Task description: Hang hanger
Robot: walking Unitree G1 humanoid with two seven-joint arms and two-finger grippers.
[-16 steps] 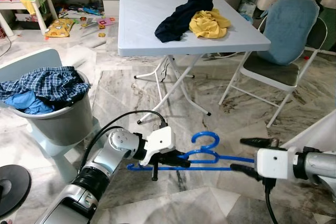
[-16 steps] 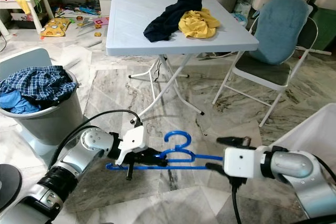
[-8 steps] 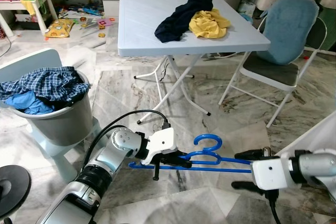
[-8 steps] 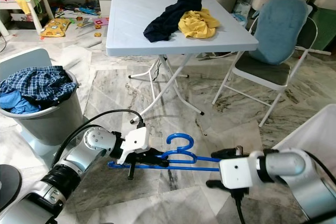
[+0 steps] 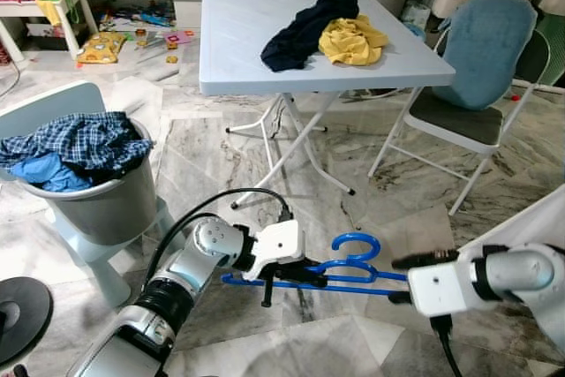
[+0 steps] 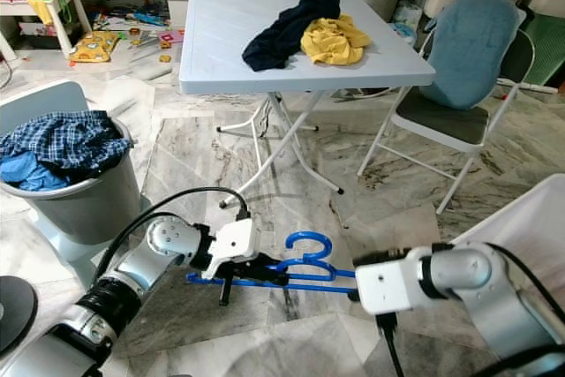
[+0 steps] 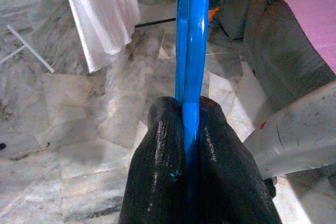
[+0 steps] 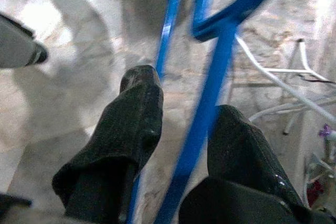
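A blue plastic hanger (image 5: 351,261) lies level above the marble floor, hook pointing up. My left gripper (image 5: 281,273) is shut on its left part; in the left wrist view the two black fingers (image 7: 163,161) pinch the blue bar (image 7: 189,66). My right gripper (image 5: 397,280) is at the hanger's right end and stands open. In the right wrist view the blue bars (image 8: 210,93) run between its spread fingers (image 8: 136,114) without being clamped.
A white folding table (image 5: 238,41) carries a dark garment (image 5: 300,33) and a yellow one (image 5: 353,40). A folding chair with a blue cushion (image 5: 481,50) stands at the right. A grey basket (image 5: 97,209) of clothes is at the left, and white cloth (image 5: 538,218) at the far right.
My right gripper has dropped a little and slid left along the hanger's right end. The left gripper and hanger have drifted slightly right and down.
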